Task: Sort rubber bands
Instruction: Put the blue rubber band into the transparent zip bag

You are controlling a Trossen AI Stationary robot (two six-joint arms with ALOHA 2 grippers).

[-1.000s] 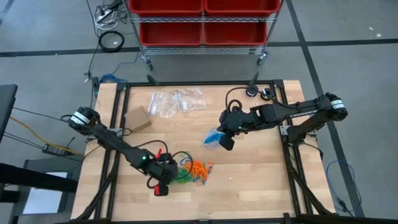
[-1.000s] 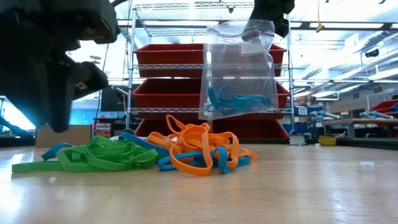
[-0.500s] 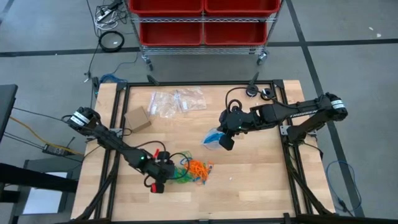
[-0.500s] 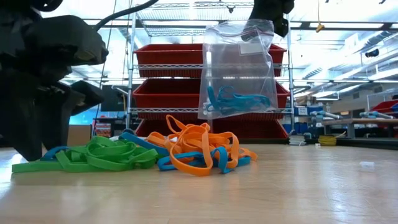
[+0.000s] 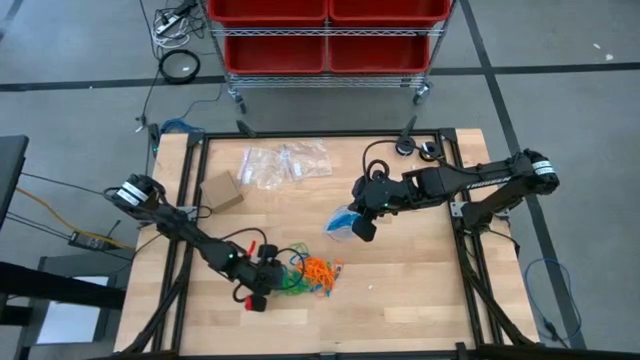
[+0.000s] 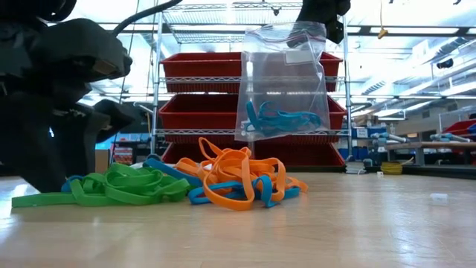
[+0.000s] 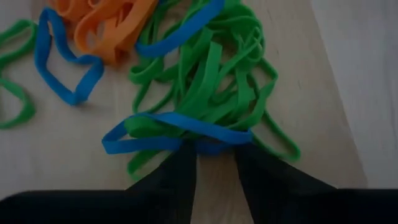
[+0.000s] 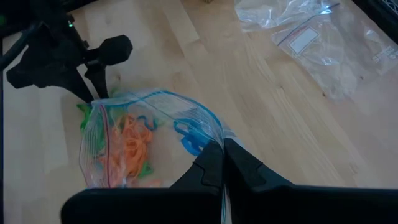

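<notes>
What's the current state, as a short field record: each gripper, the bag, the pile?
left gripper: down at the green edge of the pile, fingers straddling a blue band; closure not clear
right gripper: shut on the clear bag, held up above the table
bag contents: a few blue bands
pile on table: green bands, orange bands and blue ones tangled together
spare bags: lying flat at the table's far side

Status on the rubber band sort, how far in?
Early. Done: a few blue bands sit in the bag hanging from the shut right pincer. In hand: left pincer is at a blue band on the pile. Left: most of the pile of green, orange and blue remains.
</notes>
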